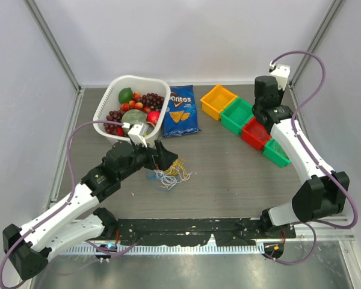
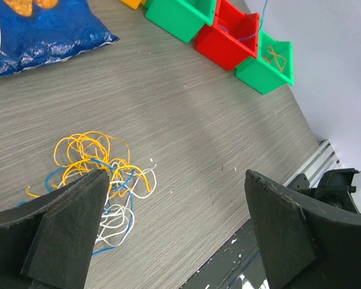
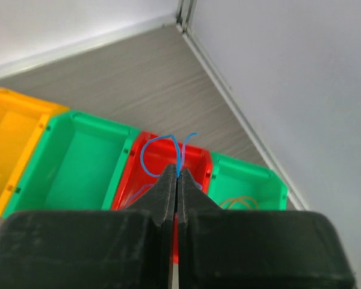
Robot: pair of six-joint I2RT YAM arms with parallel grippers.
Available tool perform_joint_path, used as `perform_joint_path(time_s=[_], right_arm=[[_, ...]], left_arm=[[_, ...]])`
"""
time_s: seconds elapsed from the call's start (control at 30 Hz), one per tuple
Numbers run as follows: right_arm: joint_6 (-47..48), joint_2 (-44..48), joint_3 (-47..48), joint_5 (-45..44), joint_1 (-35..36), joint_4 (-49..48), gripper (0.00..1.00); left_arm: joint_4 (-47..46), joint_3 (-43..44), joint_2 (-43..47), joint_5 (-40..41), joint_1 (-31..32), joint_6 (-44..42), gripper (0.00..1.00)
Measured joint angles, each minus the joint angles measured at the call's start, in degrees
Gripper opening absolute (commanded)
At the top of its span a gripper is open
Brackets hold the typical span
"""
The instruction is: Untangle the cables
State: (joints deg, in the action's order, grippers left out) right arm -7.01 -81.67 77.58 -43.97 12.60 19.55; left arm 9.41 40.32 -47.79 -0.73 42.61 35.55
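**Figure: top view and two wrist views of a two-arm rig at a grey table (image 1: pixel 228 174).**

**Cables.** The main bundle of cables (image 1: pixel 170 173) is a tangle of yellow-orange, white and blue loops. It lies on the table left of centre, nearer the arms than a blue chip bag (image 1: pixel 180 110) and a white basket (image 1: pixel 105 107) of fruit.

**Left arm.** The left claw (image 1: pixel 162 158) sits at the far-left edge of the bundle with its jaws spread wide. In the left wrist view the two black fingers (image 2: pixel 72 223) stand well apart with nothing between them. The strands run partly behind the left-hand finger. That finger does not touch them.

**Bins.** At the far right of the table, four bins stand touching in a diagonal row:
- a yellow bin (image 3: pixel 12 150)
- a first green bin (image 3: pixel 72 162)
- a red bin (image 3: pixel 198 158)
- an end green bin (image 3: pixel 253 180)

**Right arm.** The right claw (image 3: pixel 177 174) is held above the red bin with its fingers pressed together. It pinches a blue cable (image 3: pixel 151 150), whose loop curls out beyond the fingertips over that bin, apart from the main bundle.

**Other cable.** An orange cable (image 3: pixel 237 201) lies coiled inside the end green bin.
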Motion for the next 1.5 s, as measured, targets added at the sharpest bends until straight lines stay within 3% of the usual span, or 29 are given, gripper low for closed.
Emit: perform_joint_path(time_s=[0.2,0.43,0.47,0.67,0.8,1.07,1.23,1.5], right_arm=[[-12.3,0.5,-8.9,3.6,-1.2,2.3,0.01],[-22.8,0.5,-18.3,16.0,-7.6,4.5,0.01],[-23.0,0.3,-18.3,16.6,-7.8,4.3,0.04],[-20.8,-2.8,-17.0,19.1,-7.8,4.3,0.49],[-18.9,-1.9,-17.0,20.9,-7.8,4.7,0.62],[-16.7,6.0,-17.9,21.6,-4.8,5.0,0.65],[-14.3,8.5,-18.3,22.6,0.6,4.9,0.65],[-16.4,7.7,-30.1,43.6,23.9,-11.8,0.50]], left_arm=[[-0.2,0.0,1.2,0.0,0.0,0.0,1.00],[-0.2,-0.1,1.1,0.0,0.0,0.0,1.00],[-0.1,-0.1,1.0,0.0,0.0,0.0,1.00],[0.9,-0.1,0.8,0.3,0.0,0.1,1.00],[2.3,-1.5,1.3,1.9,0.0,0.6,1.00],[7.2,-3.7,1.7,6.0,0.0,2.9,1.00],[8.6,-5.4,1.9,8.8,0.0,5.1,0.97],[8.7,-8.3,-0.9,11.3,0.0,9.3,0.84]])
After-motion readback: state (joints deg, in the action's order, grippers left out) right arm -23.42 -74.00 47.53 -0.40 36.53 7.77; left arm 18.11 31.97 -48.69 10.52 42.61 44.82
